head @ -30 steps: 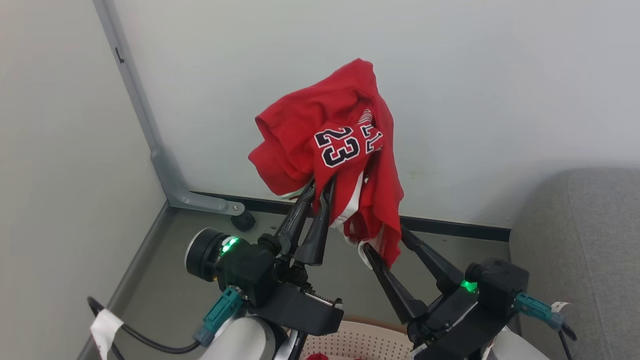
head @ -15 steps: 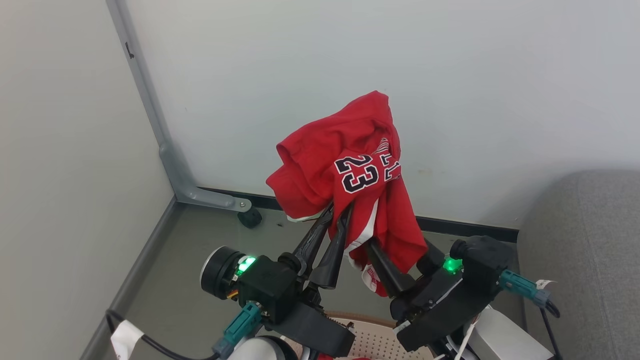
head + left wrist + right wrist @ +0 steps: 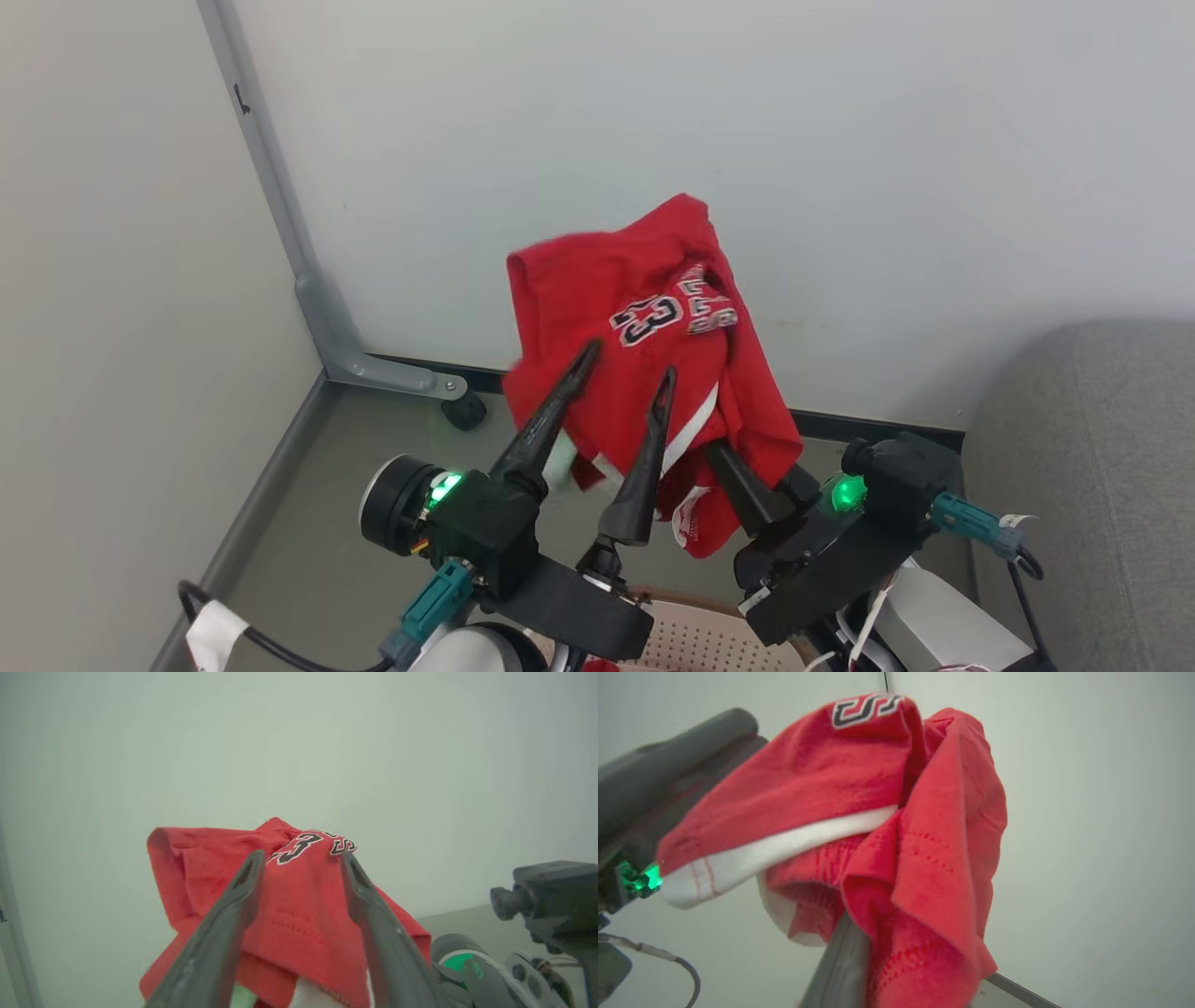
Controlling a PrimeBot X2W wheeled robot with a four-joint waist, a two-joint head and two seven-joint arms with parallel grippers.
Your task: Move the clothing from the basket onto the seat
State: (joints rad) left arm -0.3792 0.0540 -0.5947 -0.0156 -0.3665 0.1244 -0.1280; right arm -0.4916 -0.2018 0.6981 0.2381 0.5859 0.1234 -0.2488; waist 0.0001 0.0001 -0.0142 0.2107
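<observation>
In the head view, the clothing was seen held up above the basket, left of the seat. The left pincer was spread open, its tips laid against the cloth. The right pincer was buried under the hem.

In the left wrist view, parted jaws were confirmed.

In the right wrist view, fabric was draped over the fingers, so closure could not be told.

A handover to the right arm was judged in hand. A firm grip and a rightward carry would be called for next.

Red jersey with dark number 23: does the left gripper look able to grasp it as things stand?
Probably yes: the left gripper is open, the red jersey just beyond it, nothing between.
</observation>
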